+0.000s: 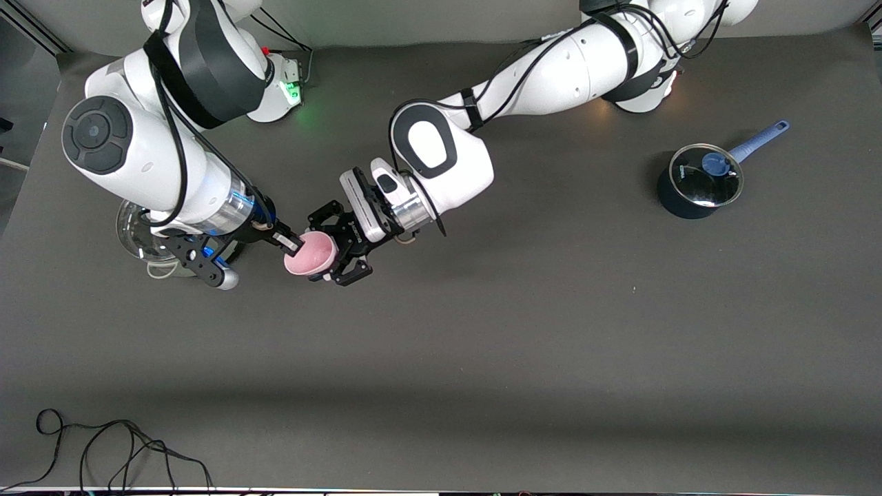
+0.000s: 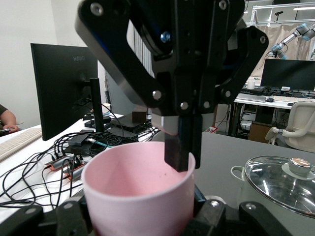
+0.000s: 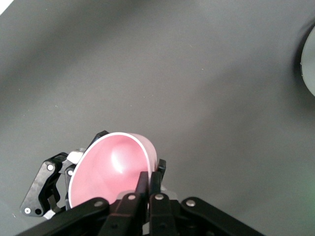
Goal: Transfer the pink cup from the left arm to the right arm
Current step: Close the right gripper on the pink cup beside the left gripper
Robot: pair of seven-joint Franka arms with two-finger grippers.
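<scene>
One pink cup [image 1: 310, 253], empty, held in the air over the table [image 1: 482, 344] between two grippers. Right gripper [image 1: 293, 242] pinches its rim, one finger [image 2: 178, 147] inside. Left gripper [image 1: 335, 249] clamps the cup body. Two lidded pots: a blue-handled one [image 1: 699, 182], contents not visible; a clear one [image 1: 148, 238] partly hidden under the right arm.

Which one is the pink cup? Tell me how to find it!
Look over the dark table where the two white arms meet, toward the right arm's end. Both the left pincer and the right pincer hold the pink cup up there. It is the only pink thing, much smaller than the blue pot.
</scene>
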